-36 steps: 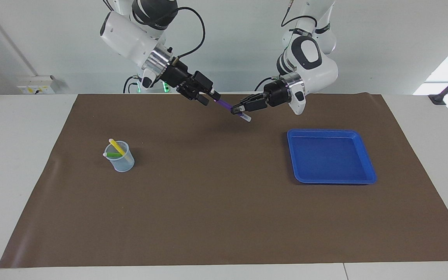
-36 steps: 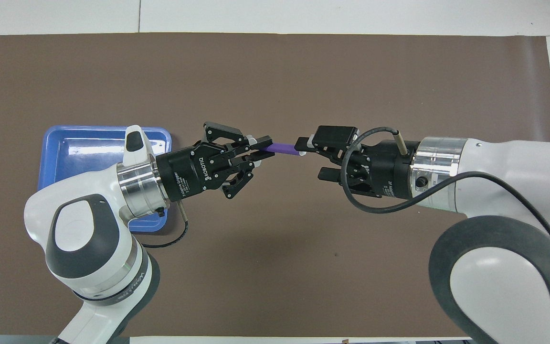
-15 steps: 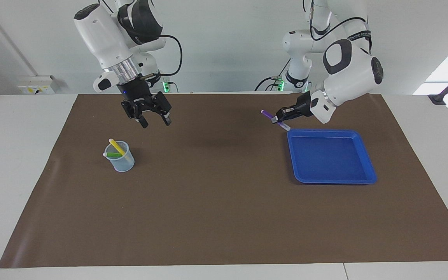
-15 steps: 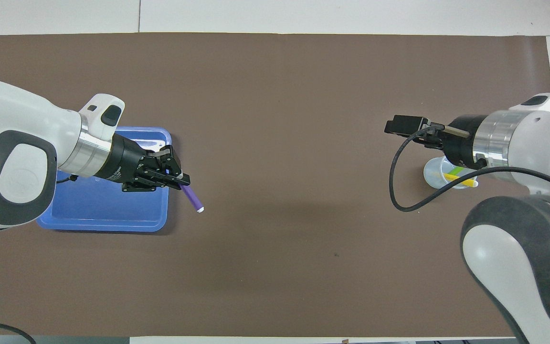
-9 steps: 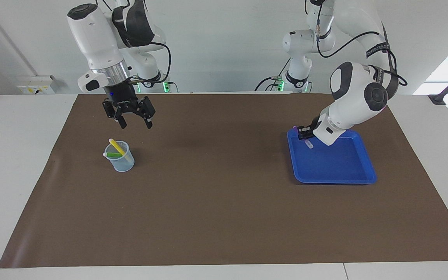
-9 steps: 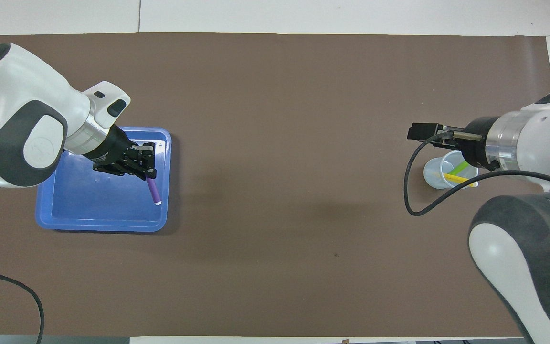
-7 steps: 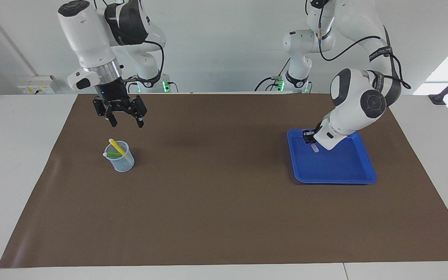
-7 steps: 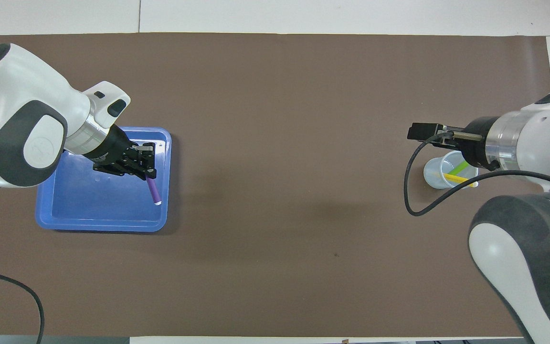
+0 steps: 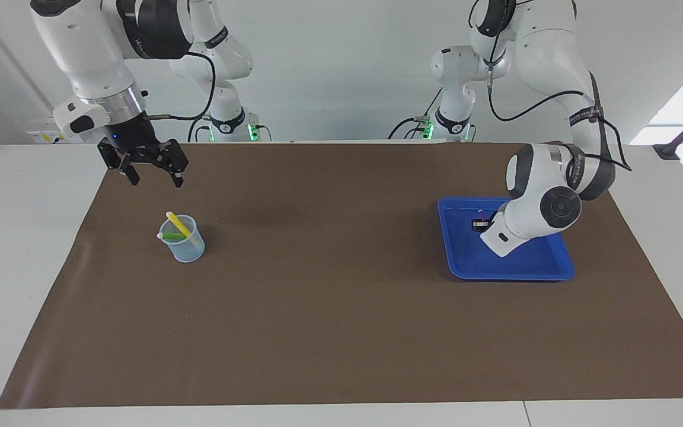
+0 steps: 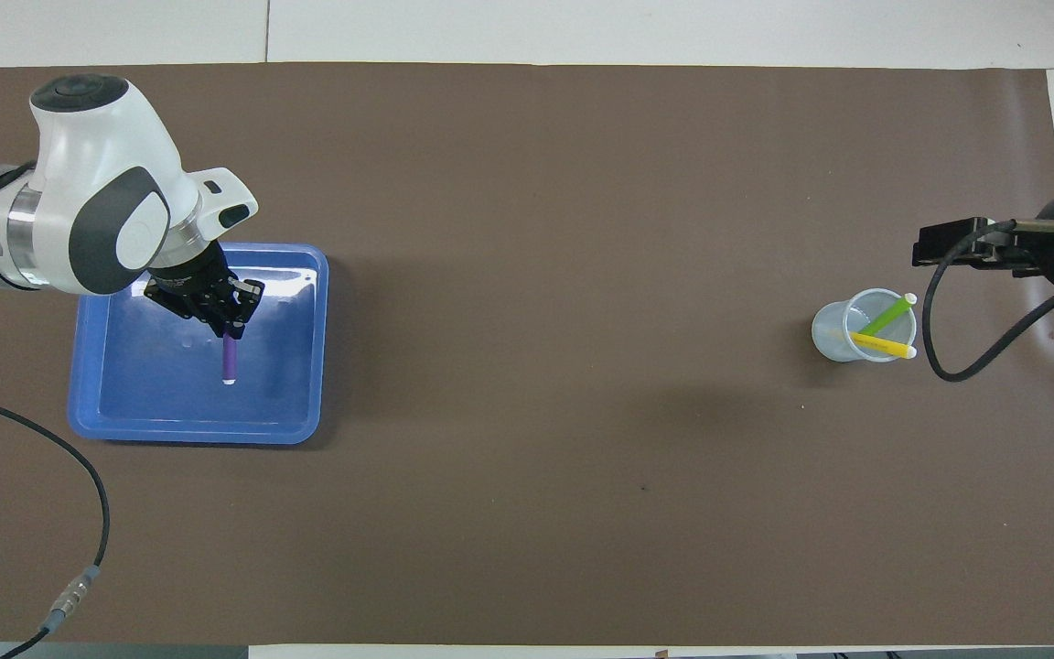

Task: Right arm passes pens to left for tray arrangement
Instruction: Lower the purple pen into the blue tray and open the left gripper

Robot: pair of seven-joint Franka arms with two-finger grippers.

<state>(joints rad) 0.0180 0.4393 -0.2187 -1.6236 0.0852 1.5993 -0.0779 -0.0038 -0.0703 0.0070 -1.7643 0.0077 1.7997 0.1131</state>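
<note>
Purple pen [image 10: 229, 360]: clamped in left claw [image 10: 232, 322], fingers together on its upper end; pale tip points down over blue tray [image 10: 314, 348], w/in the rim. Whether tip touches tray floor: cannot tell. In facing view pen [image 9: 481, 212] mostly hidden by left arm's wrist; claw [image 9: 479, 225] low inside tray [image 9: 454, 261].
Tray: on brown mat [image 9: 329, 308], toward left arm's end of worktop [image 9: 27, 249].
Yellow pen [image 9: 178, 223] & green pen [image 9: 171, 236]: both leaning in clear cup [image 9: 185, 242], pale tips above the rim; cup upright on mat toward right arm's end, well apart from tray.
Right claw [image 9: 152, 175]: fingers apart, nothing in them, blue light showing; raised over mat edge near cup, at worktop's right-arm end.
</note>
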